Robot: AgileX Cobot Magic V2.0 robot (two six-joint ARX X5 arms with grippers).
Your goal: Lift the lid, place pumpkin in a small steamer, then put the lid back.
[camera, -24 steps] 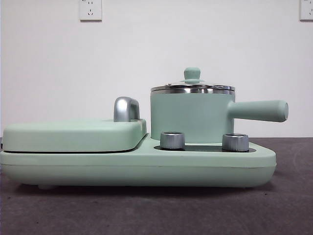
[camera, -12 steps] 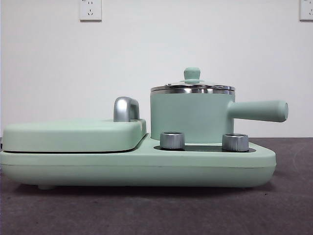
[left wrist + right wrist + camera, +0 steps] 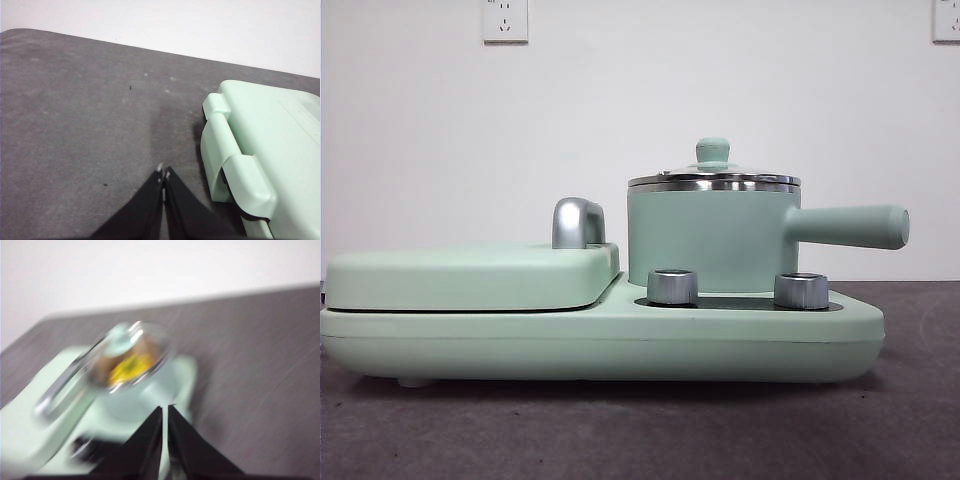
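Observation:
The small steamer [image 3: 705, 235], a mint-green pot with a long side handle [image 3: 850, 226], stands on the right half of the appliance base [image 3: 620, 345]. The lid [image 3: 713, 180] sits on it, knob up. The right wrist view is blurred; there the lid [image 3: 150, 337] shows from above, with a yellow shape, likely the pumpkin [image 3: 131, 365], visible through its glass. My right gripper [image 3: 165, 410] is shut and empty, held off from the steamer [image 3: 150, 395]. My left gripper [image 3: 163, 173] is shut over the grey table, beside the appliance's end. Neither arm shows in the front view.
A wide flat mint-green cover [image 3: 470, 275] with a chrome handle [image 3: 577, 222] fills the base's left half; its hinged end [image 3: 240, 175] lies close to my left gripper. Two chrome dials [image 3: 672, 287] [image 3: 801, 291] stand in front of the steamer. A white wall backs the table.

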